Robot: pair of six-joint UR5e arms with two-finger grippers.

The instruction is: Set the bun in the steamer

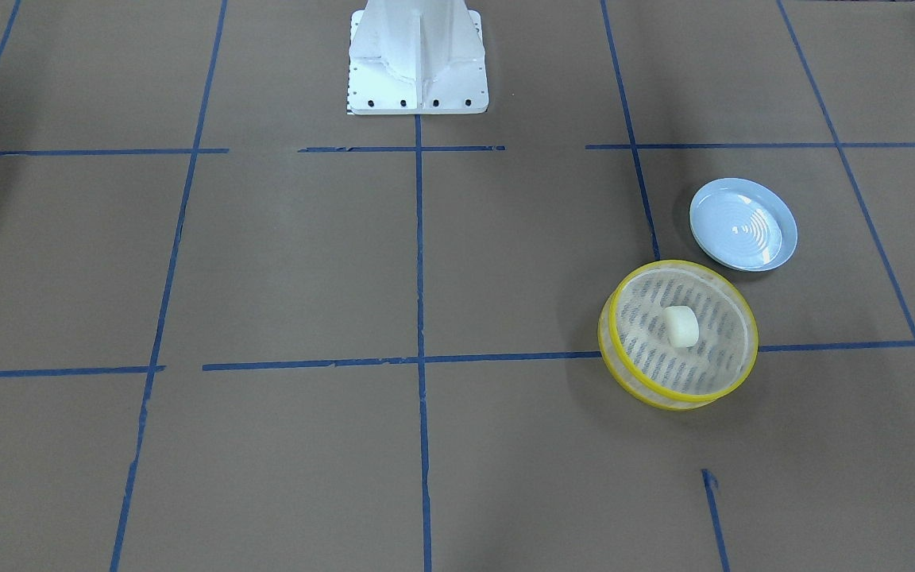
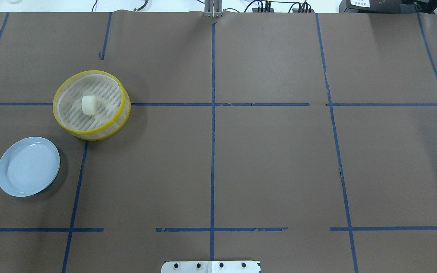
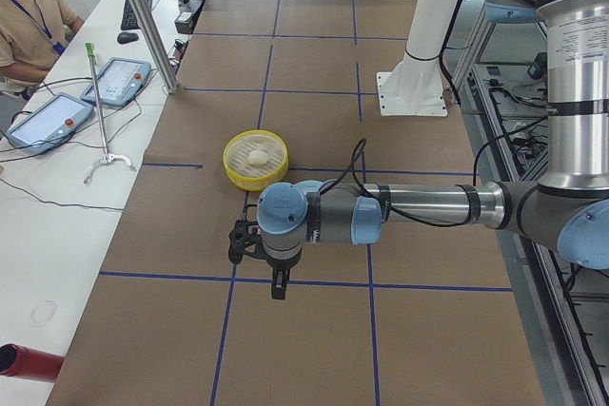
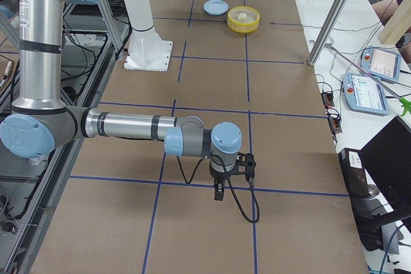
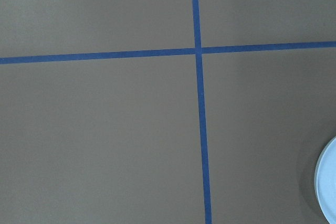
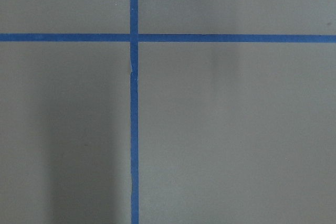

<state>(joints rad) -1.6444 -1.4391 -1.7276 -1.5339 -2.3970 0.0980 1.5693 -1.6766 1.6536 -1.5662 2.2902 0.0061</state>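
The cream-white bun [image 1: 681, 326] lies on its side in the middle of the yellow-rimmed steamer [image 1: 624, 373] on the slotted floor. It shows the same way in the overhead view, bun [image 2: 88, 104] inside steamer [image 2: 61, 121]. No gripper shows in the front, overhead or wrist views. In the exterior left view my left gripper [image 3: 240, 242] hangs high above the table, nearer the camera than the steamer [image 3: 233, 164]. In the exterior right view my right gripper [image 4: 247, 162] is far from the steamer [image 4: 244, 29]. I cannot tell whether either is open or shut.
An empty pale blue plate [image 2: 29, 167] sits beside the steamer, towards the robot's side; its edge shows in the left wrist view [image 5: 328, 187]. The white robot base [image 1: 418, 63] stands at the table's edge. Blue tape lines cross the brown table.
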